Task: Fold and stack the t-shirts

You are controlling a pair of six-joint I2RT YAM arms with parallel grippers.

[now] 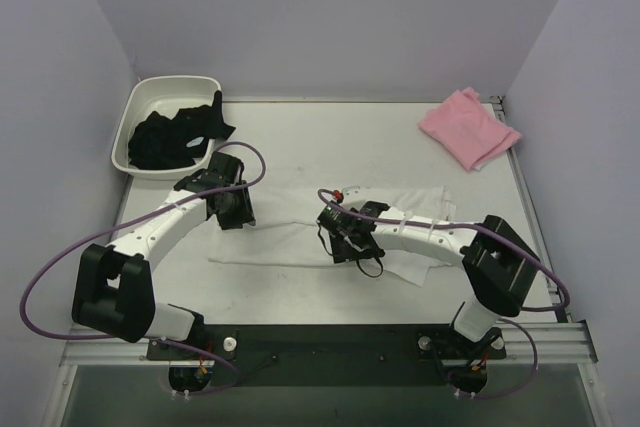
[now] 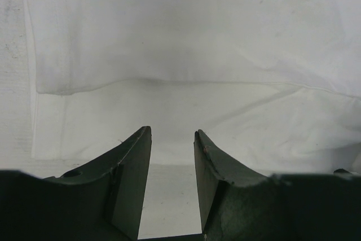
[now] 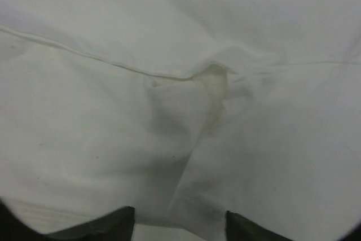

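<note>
A white t-shirt (image 1: 285,245) lies spread in the middle of the pale table (image 1: 330,142), soft thin cotton, flat on its left side and rumpled into loose folds on the right. A pink t-shirt (image 1: 468,127) sits folded in a slanted wad at the far right corner. A white rounded plastic tub (image 1: 128,137) at the far left holds a heap of dark clothes (image 1: 170,137). The left arm (image 1: 165,222) reaches forward, bent at the elbow. The left gripper (image 2: 172,139) is low over the shirt's left edge, its dark fingers spread with nothing between them. The right arm (image 1: 430,237) stretches leftward across the shirt. The right gripper (image 3: 180,219) points down at a puckered ridge beside a stitched hem (image 3: 113,66), its fingers apart, not pinching the cloth.
</note>
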